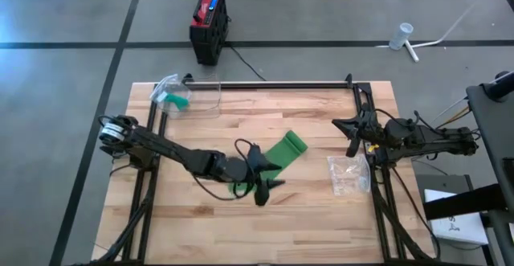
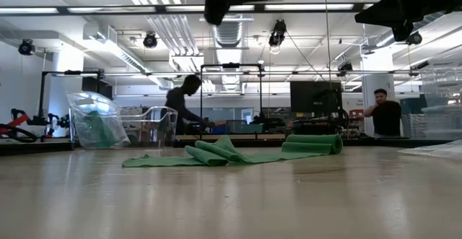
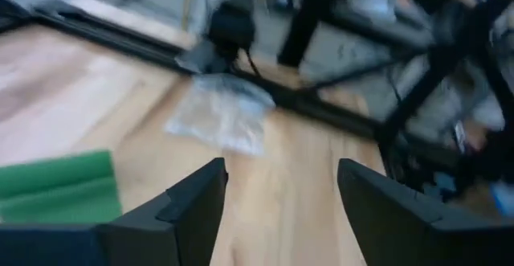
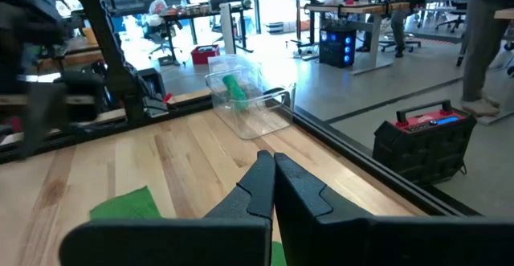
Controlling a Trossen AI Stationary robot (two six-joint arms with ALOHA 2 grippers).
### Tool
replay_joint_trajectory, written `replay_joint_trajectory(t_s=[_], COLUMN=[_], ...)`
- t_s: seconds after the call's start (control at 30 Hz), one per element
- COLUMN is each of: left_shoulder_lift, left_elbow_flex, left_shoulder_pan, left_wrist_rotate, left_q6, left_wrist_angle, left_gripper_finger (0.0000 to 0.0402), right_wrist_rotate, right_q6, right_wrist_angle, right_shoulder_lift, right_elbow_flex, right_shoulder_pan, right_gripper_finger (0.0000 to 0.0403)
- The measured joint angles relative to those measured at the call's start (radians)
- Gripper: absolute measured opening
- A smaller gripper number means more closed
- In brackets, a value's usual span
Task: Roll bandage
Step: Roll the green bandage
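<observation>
The green bandage [image 1: 283,152] lies on the wooden table [image 1: 201,218] near its middle. Its far-right end [image 2: 314,145] is folded or rolled over, and its near-left end [image 2: 209,152] is bunched in loose folds. My left gripper [image 1: 277,178] hangs open above the bandage's near part, with nothing between its fingers [image 3: 197,206]; the bandage [image 3: 56,187] shows beside it. My right gripper [image 4: 273,160] is shut and holds nothing, raised at the table's right side [image 1: 341,124].
A clear plastic box [image 1: 181,96] with something green inside stands at the far left corner. A clear plastic bag [image 1: 348,173] lies at the right, below my right gripper. Black frame rails [image 1: 273,83] run along the far and side edges. People stand beyond the table.
</observation>
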Motion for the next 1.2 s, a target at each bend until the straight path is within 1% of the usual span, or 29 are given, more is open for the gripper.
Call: replay_joint_trajectory(t_s=[0.07,0.13,0.23,0.4,0.63,0.7,0.8,0.9,1.0,1.1,1.2], left_shoulder_lift=[0.011,0.033,0.077,0.164,0.239,0.268,0.315,0.361,0.410,0.459,0.518], left_elbow_flex=[0.089,0.166,0.241,0.294,0.301,0.301,0.299,0.307,0.357,0.454,0.578], left_shoulder_pan=[-0.016,-0.021,-0.019,0.008,0.174,0.223,0.287,0.336,0.377,0.437,0.482], left_wrist_rotate=[0.002,-0.004,-0.024,-0.019,-0.015,0.027,0.117,0.236,0.316,0.433,0.451], left_q6=[0.003,-0.004,-0.011,0.027,0.024,0.027,0.056,0.180,0.277,0.364,0.556], left_wrist_angle=[-0.176,-0.317,-0.442,-0.459,-0.360,-0.330,-0.300,-0.266,-0.275,-0.360,-0.528], left_gripper_finger=[0.0230,0.0224,0.0212,0.0202,0.0211,0.0215,0.0220,0.0221,0.0218,0.0211,0.0202], right_wrist_rotate=[0.000,0.000,0.000,0.000,0.000,0.000,0.000,0.000,0.000,0.000,0.000], right_q6=[0.000,0.000,0.000,0.000,0.000,0.000,0.000,0.000,0.000,0.000,0.000], right_wrist_angle=[0.000,0.000,0.000,0.000,0.000,0.001,0.000,0.001,0.002,0.001,0.001], right_shoulder_lift=[0.000,0.000,0.000,0.000,0.000,0.000,0.000,0.000,0.000,0.000,0.000], right_elbow_flex=[0.000,0.000,0.000,0.000,0.000,0.000,0.000,0.000,0.000,0.000,0.000], right_shoulder_pan=[0.000,0.000,0.000,0.000,0.000,0.000,0.000,0.000,0.000,0.000,0.000], right_gripper_finger=[0.0002,0.0002,0.0002,0.0002,0.0002,0.0002,0.0002,0.0002,0.0002,0.0002,0.0002])
